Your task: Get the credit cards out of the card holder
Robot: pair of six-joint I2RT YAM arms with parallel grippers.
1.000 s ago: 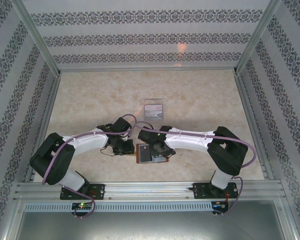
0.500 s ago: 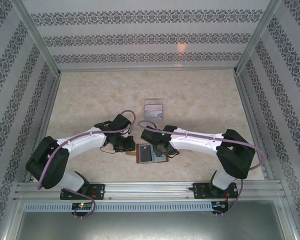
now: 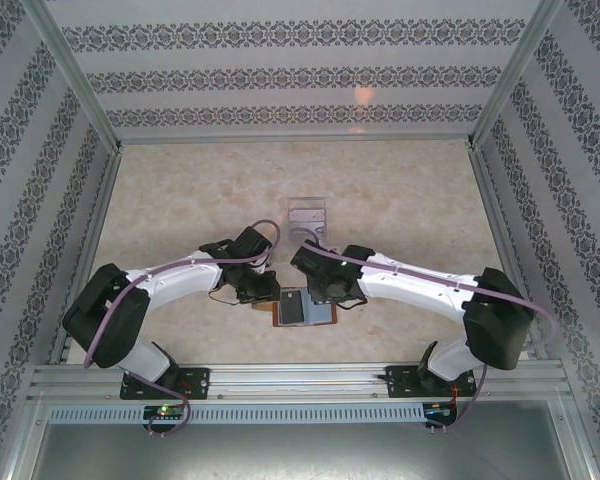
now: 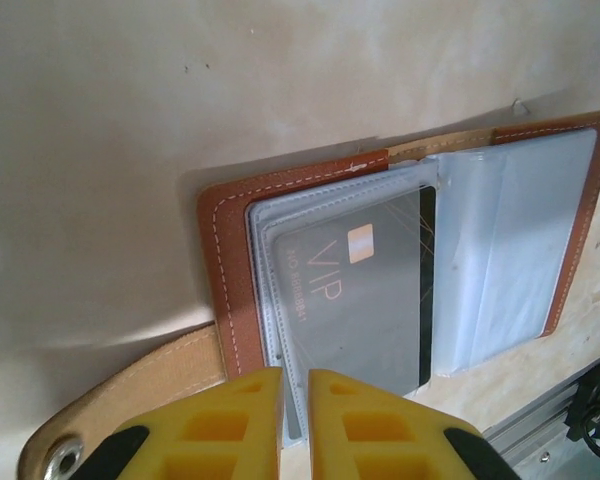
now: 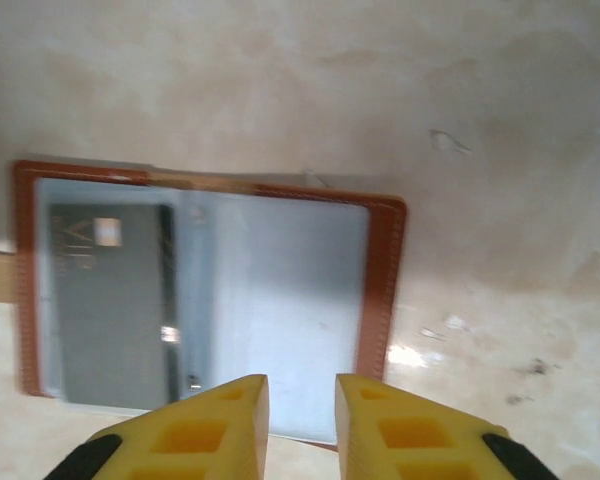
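card holder: brown leather wallet [image 4: 230,270] lying open and flat on the desk [image 3: 410,200], between the two arms at the near middle
card: one dark grey card [image 4: 365,300] marked VIP, tucked in a clear sleeve on the left arm's half of the wallet; the other half's sleeve looks empty
card handling: likely light, thin and stiff with a slick face; it should slide, not bend, and could slip from a weak pinch
sleeve handling: soft clear plastic that probably clings and drags, so the wallet may lift with the card unless pinned
where to grip: the card's exposed long edge at the sleeve mouth near the fold, pinched across its thickness and pulled along the pocket
left jaws: left jaws [image 4: 295,378] almost closed, at the outer edge of the wallet beside the strap; sleeve edge shows in the slit, but a real grip cannot be confirmed
right jaws: right jaws [image 5: 302,385] narrow and empty, over the near edge of the empty half; the card sits off to their side, apart from them
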